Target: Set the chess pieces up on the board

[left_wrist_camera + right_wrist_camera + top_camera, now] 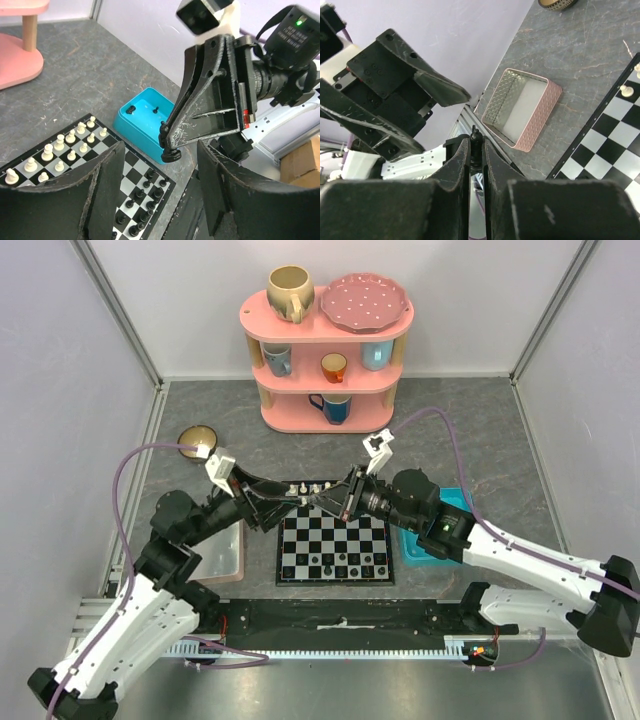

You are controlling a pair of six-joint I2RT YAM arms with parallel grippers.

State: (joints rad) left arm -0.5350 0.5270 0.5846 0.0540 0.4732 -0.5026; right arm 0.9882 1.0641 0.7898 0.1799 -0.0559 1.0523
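Note:
The board point(335, 575) lies between the two arm bases. White chess pieces point(65, 142) fill its far rows and black ones point(145, 192) its near rows. My right gripper point(476, 150) is shut on a black chess piece point(476, 141), held in the air above the board's far edge. In the left wrist view the same piece point(170, 148) hangs from the right fingers, with its round base free. My left gripper point(160, 190) stands open, one finger point(107, 185) on either side just below the piece, not touching it. In the top view the two grippers point(298, 503) point(325, 506) meet tip to tip.
A blue tray point(145, 120) right of the board holds a few black pieces. A pink-rimmed tray point(522, 107) sits left of the board. A brown bowl point(198, 442) stands at the far left. A pink shelf point(325, 340) with cups and a plate is at the back.

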